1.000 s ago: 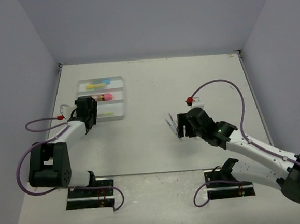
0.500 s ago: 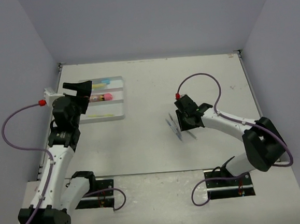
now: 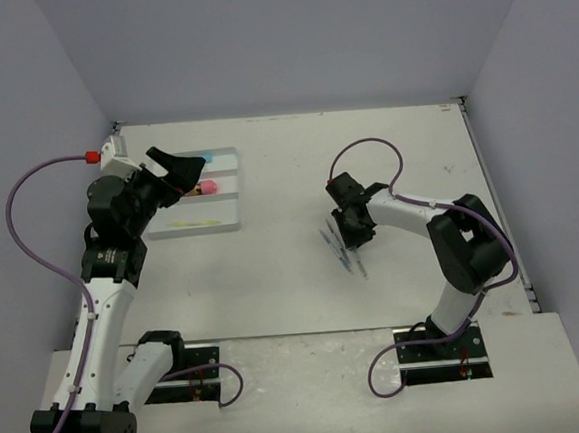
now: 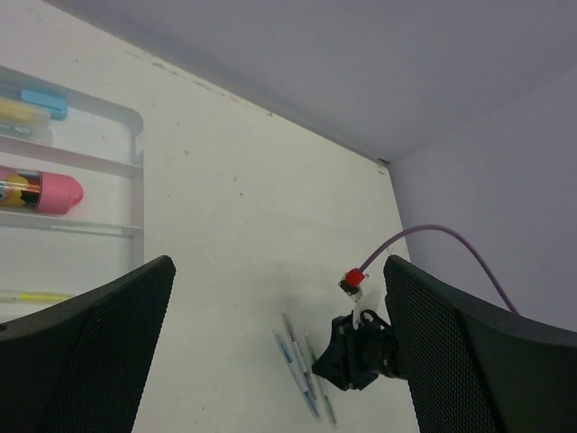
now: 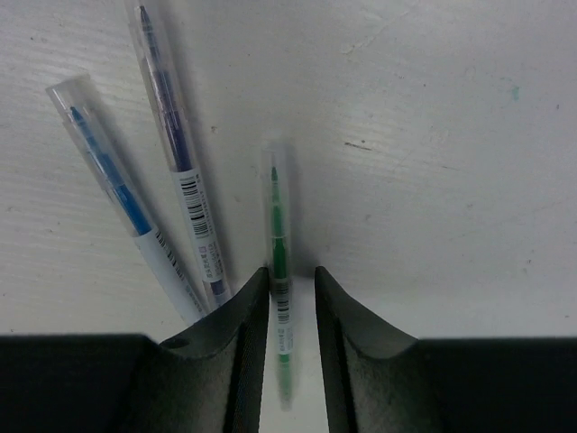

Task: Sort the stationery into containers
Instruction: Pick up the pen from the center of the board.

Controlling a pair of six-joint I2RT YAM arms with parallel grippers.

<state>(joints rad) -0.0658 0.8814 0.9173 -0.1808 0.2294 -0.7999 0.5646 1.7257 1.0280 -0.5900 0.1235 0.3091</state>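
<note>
The tray (image 3: 224,217) stands at the back left. It holds a stubby pink-and-brown marker (image 3: 207,188), a thin yellow pen (image 3: 194,224), and in the left wrist view a light blue pen (image 4: 45,101) beside a yellow one (image 4: 16,112). My left gripper (image 3: 188,172) hangs high above the tray, open and empty (image 4: 278,266). Three pens lie on the table: blue (image 5: 113,180), dark purple (image 5: 176,135) and green (image 5: 278,225). My right gripper (image 5: 293,275) is down on the table, straddling the green pen. Its jaws are narrowly apart, the left finger touching the pen.
The three loose pens (image 3: 340,251) lie close together right of centre, also visible in the left wrist view (image 4: 297,361) beside the right gripper's body (image 4: 361,352). The enclosure's walls ring the table. The right arm's purple cable (image 3: 365,150) arcs above its wrist.
</note>
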